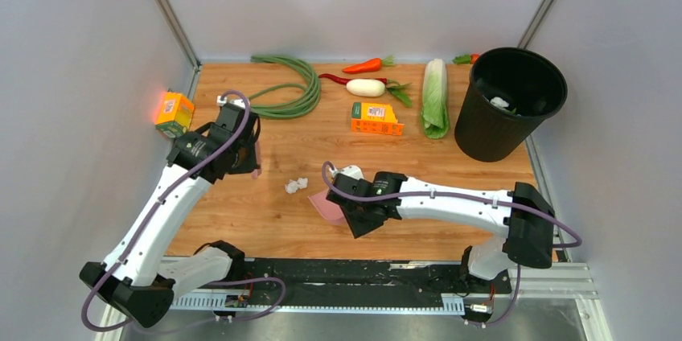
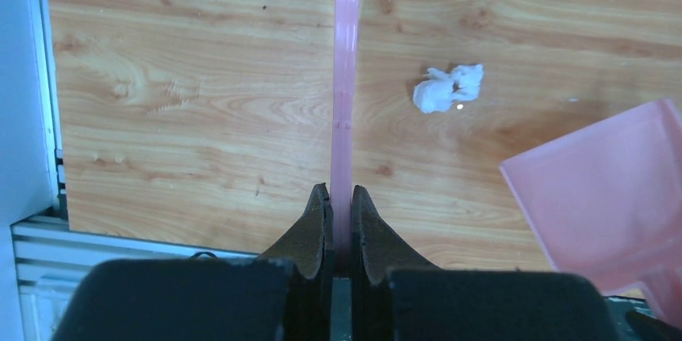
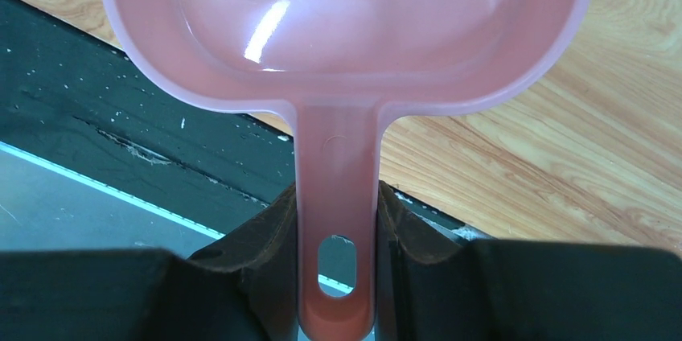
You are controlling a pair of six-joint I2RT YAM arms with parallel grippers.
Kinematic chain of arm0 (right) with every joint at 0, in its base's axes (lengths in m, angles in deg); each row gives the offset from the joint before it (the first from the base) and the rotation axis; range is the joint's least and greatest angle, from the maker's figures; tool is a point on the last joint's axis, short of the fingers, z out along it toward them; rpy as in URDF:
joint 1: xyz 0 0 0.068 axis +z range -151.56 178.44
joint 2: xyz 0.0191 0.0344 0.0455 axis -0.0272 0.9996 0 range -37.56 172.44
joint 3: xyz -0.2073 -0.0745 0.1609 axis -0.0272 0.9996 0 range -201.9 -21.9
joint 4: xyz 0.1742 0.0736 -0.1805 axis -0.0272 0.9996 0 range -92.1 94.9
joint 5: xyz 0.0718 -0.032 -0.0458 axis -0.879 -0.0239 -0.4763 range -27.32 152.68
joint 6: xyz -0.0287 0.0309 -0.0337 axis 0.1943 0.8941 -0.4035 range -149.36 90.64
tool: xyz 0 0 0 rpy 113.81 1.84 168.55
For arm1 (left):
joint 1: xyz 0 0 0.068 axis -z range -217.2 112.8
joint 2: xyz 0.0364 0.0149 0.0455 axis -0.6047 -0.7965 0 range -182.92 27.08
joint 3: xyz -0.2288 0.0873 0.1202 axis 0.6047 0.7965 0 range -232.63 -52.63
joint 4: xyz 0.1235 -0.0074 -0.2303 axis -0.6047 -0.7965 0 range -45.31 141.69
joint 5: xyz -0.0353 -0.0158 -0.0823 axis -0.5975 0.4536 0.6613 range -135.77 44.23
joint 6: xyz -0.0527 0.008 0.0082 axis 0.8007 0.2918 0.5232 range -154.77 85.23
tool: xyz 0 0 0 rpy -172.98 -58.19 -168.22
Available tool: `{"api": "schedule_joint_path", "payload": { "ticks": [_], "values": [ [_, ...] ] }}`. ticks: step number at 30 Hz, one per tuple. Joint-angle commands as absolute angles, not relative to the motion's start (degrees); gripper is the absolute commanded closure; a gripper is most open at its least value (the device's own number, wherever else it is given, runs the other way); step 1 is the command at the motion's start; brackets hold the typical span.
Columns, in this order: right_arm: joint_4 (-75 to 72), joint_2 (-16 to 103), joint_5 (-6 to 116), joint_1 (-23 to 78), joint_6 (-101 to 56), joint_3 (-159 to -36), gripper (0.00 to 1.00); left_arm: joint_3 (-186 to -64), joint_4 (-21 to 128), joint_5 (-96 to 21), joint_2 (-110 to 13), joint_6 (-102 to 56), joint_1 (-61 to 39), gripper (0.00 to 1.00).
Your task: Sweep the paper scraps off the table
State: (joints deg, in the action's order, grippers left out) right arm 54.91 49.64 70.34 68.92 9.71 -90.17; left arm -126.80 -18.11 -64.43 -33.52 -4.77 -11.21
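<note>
The paper scraps (image 1: 296,186) lie as a small white crumpled clump on the counter (image 1: 257,220), a little left of centre in the overhead view, with bare wood all around them. In the left wrist view the clump (image 2: 448,88) sits right of centre in the upper half, apart from everything else.

The left jaws are pressed shut on a thin pink strip (image 2: 346,76), seen edge-on. It runs straight up from between them to the top of that frame, left of the scraps and not touching them.

The right jaws are closed partway on the handle of the pink dustpan (image 3: 346,27), 1 pad against each side of it just above the hanging hole. The pan's bowl fills the top of the right wrist frame. Overhead, the dustpan (image 1: 326,204) shows just below and right of the scraps, near them but apart. In the left wrist view it enters at the lower right (image 2: 603,188).

Along the top of the overhead frame lie green long beans (image 1: 289,88), a carrot (image 1: 363,66), a red chili (image 1: 334,79), a white radish (image 1: 366,88), an orange box (image 1: 375,118) and a napa cabbage (image 1: 435,98). A black bin (image 1: 490,136) stands at the upper right with 1 white wad (image 1: 500,102) inside.
</note>
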Motion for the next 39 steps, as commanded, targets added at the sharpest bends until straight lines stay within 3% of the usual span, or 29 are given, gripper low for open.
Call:
{"api": "schedule_joint_path", "payload": {
  "ticks": [1,11,20,27,39],
  "values": [
    [50.81,50.42,72.18,69.89,8.43,-89.22,1.0,-122.25,-13.44,-65.72,-34.78,-7.26,-11.63,1.0],
    [44.4,55.33,70.68,75.08,3.6,-87.99,1.0,-113.37,-3.69,-57.12,-40.42,-14.1,-11.63,1.0],
    [39.04,59.55,72.44,74.73,2.81,-86.32,1.0,-110.12,-3.34,-40.09,-42.62,-16.48,-11.63,1.0],
    [36.31,60.7,70.95,73.94,1.49,-85.27,1.0,-107.65,-3.6,-33.75,-42.0,-18.5,-11.36,1.0],
    [33.59,58.68,69.89,69.37,-0.97,-81.4,1.0,-107.56,-4.3,-34.35,-44.11,-18.24,-6.97,1.0]
  ]
}}
